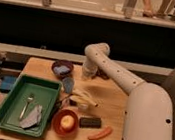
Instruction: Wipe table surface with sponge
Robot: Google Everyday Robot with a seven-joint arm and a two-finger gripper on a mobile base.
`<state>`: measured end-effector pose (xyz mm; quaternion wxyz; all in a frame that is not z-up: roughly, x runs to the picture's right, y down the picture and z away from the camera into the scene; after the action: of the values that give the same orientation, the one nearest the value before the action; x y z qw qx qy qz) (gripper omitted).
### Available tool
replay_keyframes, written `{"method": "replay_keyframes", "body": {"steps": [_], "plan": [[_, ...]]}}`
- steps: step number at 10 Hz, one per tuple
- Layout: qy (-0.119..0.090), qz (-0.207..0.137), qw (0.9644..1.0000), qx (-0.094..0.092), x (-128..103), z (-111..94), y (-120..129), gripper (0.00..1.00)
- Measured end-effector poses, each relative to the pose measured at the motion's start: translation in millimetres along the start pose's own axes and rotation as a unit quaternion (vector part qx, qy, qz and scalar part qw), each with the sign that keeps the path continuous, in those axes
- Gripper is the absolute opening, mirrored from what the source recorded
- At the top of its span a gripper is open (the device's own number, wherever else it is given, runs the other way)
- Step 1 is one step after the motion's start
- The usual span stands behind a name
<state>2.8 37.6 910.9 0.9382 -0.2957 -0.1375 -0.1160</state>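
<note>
The light tan table surface [111, 101] carries several things. A light-blue sponge [60, 70] lies in the dark purple bowl [55, 65] at the table's back left. My white arm comes in from the right, bends at the elbow and drops behind the table's middle. Its gripper [75, 88] hangs low over the table, just right of and in front of the bowl, beside a small grey-blue piece [68, 85]. I cannot tell whether the gripper touches that piece.
A green tray [7, 114] at the front left holds a utensil [27, 105] and a grey-blue cloth [31, 119]. A red bowl [57, 126] with something pale, a black block [90, 121] and an orange stick [100, 133] lie at the front. A dark wall runs behind the table.
</note>
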Motion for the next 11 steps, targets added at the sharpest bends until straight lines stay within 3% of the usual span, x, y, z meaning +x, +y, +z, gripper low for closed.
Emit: {"method": "replay_keyframes", "body": {"steps": [2, 5, 7, 11], "plan": [[0.008, -0.033, 0.9994, -0.007, -9, -8, -5, 0.29], [0.013, -0.104, 0.9943, -0.019, -50, -18, -19, 0.59], [0.017, -0.132, 0.9908, -0.026, -59, -24, -23, 0.77], [0.018, -0.130, 0.9910, -0.026, -56, -24, -22, 0.80]]}}
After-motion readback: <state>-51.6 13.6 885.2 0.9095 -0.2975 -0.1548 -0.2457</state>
